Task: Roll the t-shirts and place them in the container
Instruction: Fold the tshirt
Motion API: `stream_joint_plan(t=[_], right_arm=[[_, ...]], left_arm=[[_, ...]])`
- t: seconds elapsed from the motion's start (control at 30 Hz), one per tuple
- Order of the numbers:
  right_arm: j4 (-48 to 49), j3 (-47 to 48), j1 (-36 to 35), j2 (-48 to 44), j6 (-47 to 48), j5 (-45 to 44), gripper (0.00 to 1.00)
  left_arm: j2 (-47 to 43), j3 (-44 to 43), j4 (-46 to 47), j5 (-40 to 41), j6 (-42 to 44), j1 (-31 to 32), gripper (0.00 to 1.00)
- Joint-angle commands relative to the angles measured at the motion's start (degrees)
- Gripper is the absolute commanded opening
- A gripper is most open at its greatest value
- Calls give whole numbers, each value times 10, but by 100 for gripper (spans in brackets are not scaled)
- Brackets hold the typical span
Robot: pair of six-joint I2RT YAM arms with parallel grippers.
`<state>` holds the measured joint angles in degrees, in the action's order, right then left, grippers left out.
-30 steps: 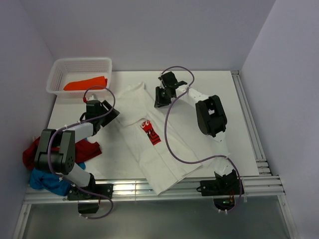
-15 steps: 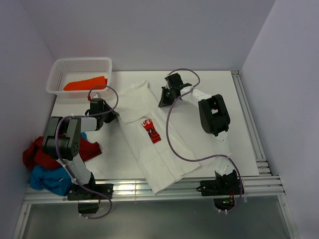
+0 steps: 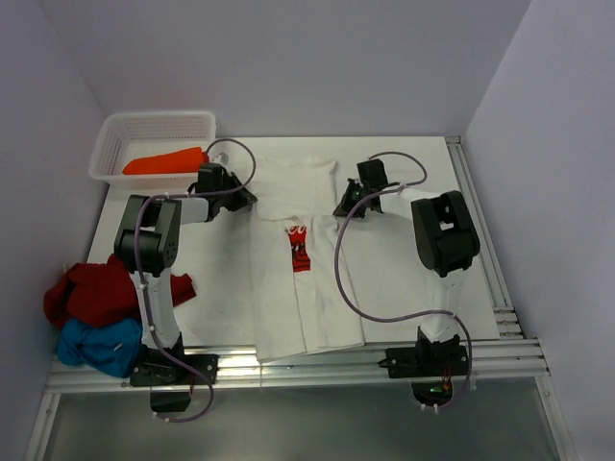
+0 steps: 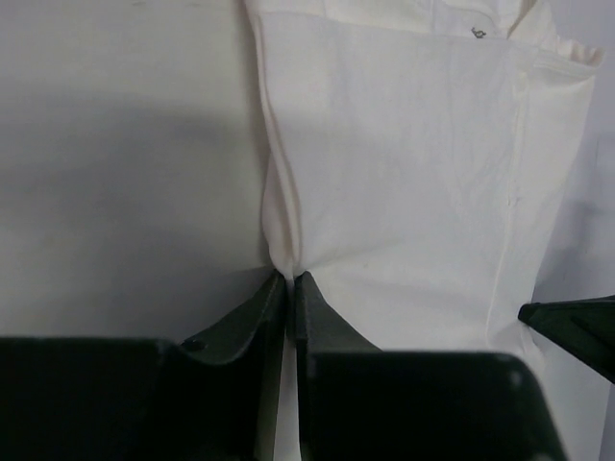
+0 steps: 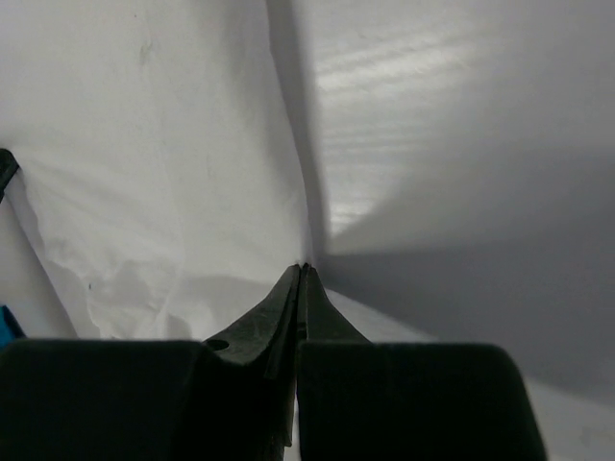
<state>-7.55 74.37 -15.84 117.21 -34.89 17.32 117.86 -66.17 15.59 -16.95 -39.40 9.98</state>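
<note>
Top external shows four t-shirts (image 3: 298,288), one basket (image 3: 154,117).

Both arms reaching forward and inward, left gripper (image 3: 237,198) pinching its jaws almost together, right gripper (image 3: 344,207) pressing its jaws fully closed, both wrists hanging low.

A white cloth t-shirt with a red chest print (image 3: 309,298) lies folded lengthwise, print up, mid-bench (image 3: 413,288); an orange cloth tee (image 3: 165,161) lies in a white perforated plastic basket (image 3: 108,142), with a dark red cloth tee (image 3: 91,293) and a blue cloth tee (image 3: 96,346) heaped near-left.
</note>
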Motion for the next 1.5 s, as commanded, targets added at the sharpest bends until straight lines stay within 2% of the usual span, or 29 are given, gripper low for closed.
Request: stream_joint_plan(t=[0.0,0.1,0.4,0.53,0.57,0.6,0.63,0.67,0.7,0.77,0.83,0.87,0.9,0.93,0.97,1.0,1.03,1.17,1.23,1.47], right_arm=[[58,-60,6,-72,-42,-47,0],[44,-57,6,-58,-37,-49,0],[-44,88,29,42,-25,-41,0],[-83,146,42,71,-19,-45,0],[-85,147,45,71,-19,-41,8],[-80,144,48,64,-17,-34,13],[-77,134,50,58,-16,-34,23],[-77,131,51,51,-15,-37,39],[-77,127,51,34,-9,-38,44],[-78,112,51,13,-6,-43,55],[-76,91,52,-25,0,-41,56],[-72,82,51,-40,1,-43,62],[-66,69,52,-77,0,-41,63],[-45,36,52,-97,-1,-32,74],[-35,19,51,-118,-3,-27,95],[-25,2,50,-156,-9,-24,97],[-5,-31,48,-176,-12,-19,97],[30,-109,26,-286,-30,-30,98],[40,-147,14,-319,-34,-40,98],[-1,-223,-40,-430,-28,-75,97]], left_arm=[[37,-54,-33,-24,35,22,14],[58,-85,-46,-26,33,34,15],[117,-203,-108,-24,44,34,15],[129,-232,-123,-27,36,33,20],[127,-230,-122,-31,35,32,25],[122,-226,-119,-36,34,31,40],[114,-219,-116,-33,33,31,46],[94,-200,-109,-30,33,31,49],[82,-190,-108,-19,34,31,58],[38,-159,-114,-7,37,30,66],[5,-140,-124,12,42,31,68],[-35,-115,-128,19,42,31,73],[-58,-99,-128,24,39,31,75],[-82,-64,-126,31,36,31,78],[-131,-46,-124,32,33,31,82],[-156,-28,-123,34,26,31,92],[-181,3,-124,38,22,31,94],[-310,76,-135,47,-1,34,96],[-347,113,-149,52,-9,34,95],[-503,231,-174,38,-28,36,95]])
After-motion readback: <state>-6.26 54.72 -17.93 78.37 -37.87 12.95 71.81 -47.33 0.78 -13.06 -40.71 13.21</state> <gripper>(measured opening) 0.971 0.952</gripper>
